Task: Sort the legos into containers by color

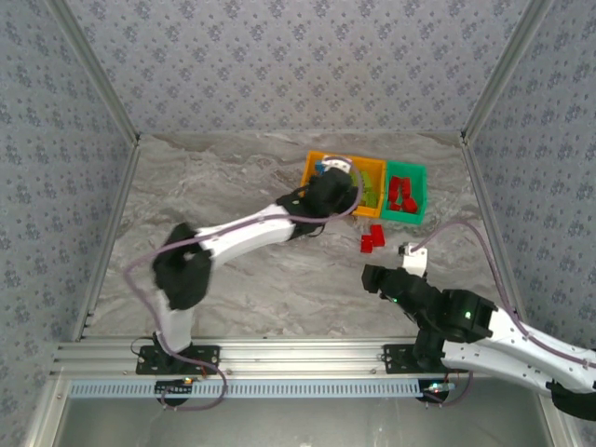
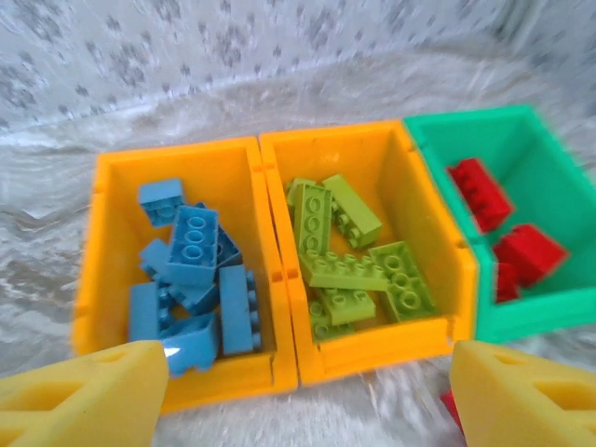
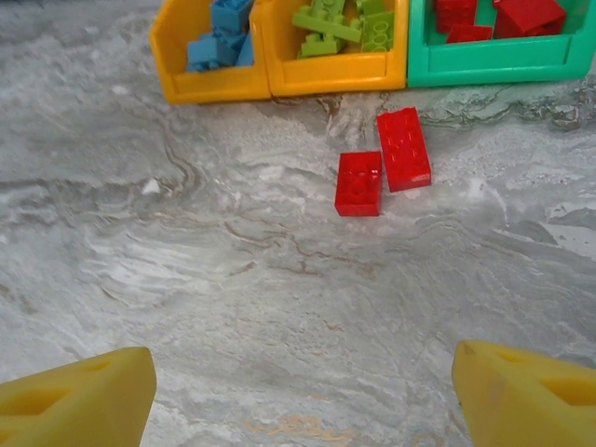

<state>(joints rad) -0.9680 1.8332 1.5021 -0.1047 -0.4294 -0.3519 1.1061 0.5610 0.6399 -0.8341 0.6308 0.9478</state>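
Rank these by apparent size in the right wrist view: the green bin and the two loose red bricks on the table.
1. Green bin, largest, though cropped by the frame.
2. Farther red brick.
3. Nearer red brick, smaller-looking despite sitting closer to the camera.

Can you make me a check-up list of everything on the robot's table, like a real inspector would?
Surface: grey marbled table.
Job's things: blue legos in the left orange bin; green legos in the middle orange bin; red legos in the green bin; two loose red legos on the table in front of the bins.
Clutter: nothing seen.
Claws: left claw open, empty, over the bins; right claw open, empty, over the table.
Cables: left cable loops beside its arm; right cable arches over its arm.
Surroundings: patterned walls; metal rail at the near edge.
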